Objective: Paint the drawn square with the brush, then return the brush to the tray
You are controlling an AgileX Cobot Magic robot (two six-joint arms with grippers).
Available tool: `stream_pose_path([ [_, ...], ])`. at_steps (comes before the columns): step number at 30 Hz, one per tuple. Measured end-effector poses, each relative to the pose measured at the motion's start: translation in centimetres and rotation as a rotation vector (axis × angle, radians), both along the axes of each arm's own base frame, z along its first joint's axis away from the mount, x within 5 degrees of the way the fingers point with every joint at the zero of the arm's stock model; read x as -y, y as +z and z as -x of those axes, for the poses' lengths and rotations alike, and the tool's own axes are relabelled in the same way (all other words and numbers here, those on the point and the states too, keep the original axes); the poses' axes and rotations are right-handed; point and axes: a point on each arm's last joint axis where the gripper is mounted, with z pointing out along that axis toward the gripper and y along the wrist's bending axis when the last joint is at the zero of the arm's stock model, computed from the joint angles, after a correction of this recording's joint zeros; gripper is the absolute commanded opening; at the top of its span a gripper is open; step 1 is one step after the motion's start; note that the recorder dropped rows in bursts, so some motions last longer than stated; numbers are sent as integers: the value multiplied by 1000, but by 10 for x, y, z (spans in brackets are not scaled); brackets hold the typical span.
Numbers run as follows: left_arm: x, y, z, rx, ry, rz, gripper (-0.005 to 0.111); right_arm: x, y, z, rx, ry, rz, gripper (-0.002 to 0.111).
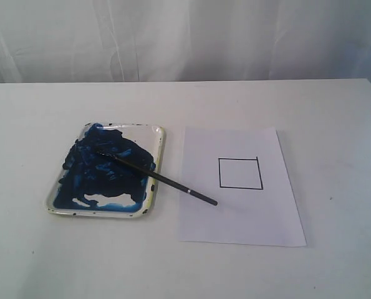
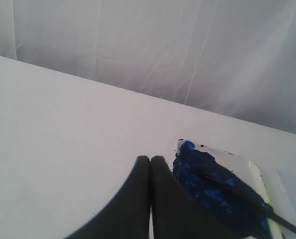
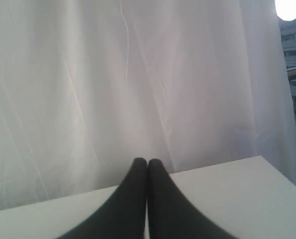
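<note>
– White tabletop under a pale pleated curtain is shown. What is laid out on it?

– A shallow cream rectangular tray, smeared with dark blue paint, is seen to the left. Just beside it, to the right, a white paper sheet is laid flat. A small black-outlined square, blank inside, is drawn on it.

– Where is the brush found?

– A long thin black paintbrush is laid slantwise. Its bristle end rests in the tray's paint, its shaft crosses the tray's right rim, and its handle end lies on the paper, short of the square's near left corner.

– How are the tools held?

– The left gripper has its black jaws pressed together on nothing. The right gripper is likewise clenched and empty.

– Which arm is nearer?

– Tray and brush are caught in the left wrist view just beyond the closed tips, while only curtain and table are shown in the right wrist view. The left is judged nearer, though neither arm is seen in the exterior view, so this cannot be fixed for certain. The jaws would need to be opened before the handle is taken.
</note>
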Motion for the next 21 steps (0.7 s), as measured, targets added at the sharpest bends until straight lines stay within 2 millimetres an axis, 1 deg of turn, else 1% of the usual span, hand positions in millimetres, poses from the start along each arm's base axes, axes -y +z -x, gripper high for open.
stream_pose_path([
  [4, 1, 26, 10, 10, -6, 2, 0, 0, 27, 10, 22, 4, -9, 0],
  [5, 1, 36, 15, 15, -9, 3, 0, 0, 36, 14, 29, 5, -8, 0],
  [7, 1, 49, 22, 1, -13, 1, 0, 0, 48, 21, 32, 6, -8, 0],
  [11, 2, 75, 27, -93, -24, -21, 0, 0, 72, 32, 26, 6, 3, 0],
  [14, 2, 90, 23, -187, -35, -50, 0, 0, 87, 30, -21, 4, 22, 0],
  [18, 3, 108, 7, -313, -48, -70, 0, -1, 106, 21, -113, 8, 33, 0],
  [21, 3, 117, -10, -398, -61, -96, 0, -2, 119, 10, -189, 17, 39, 0],
])
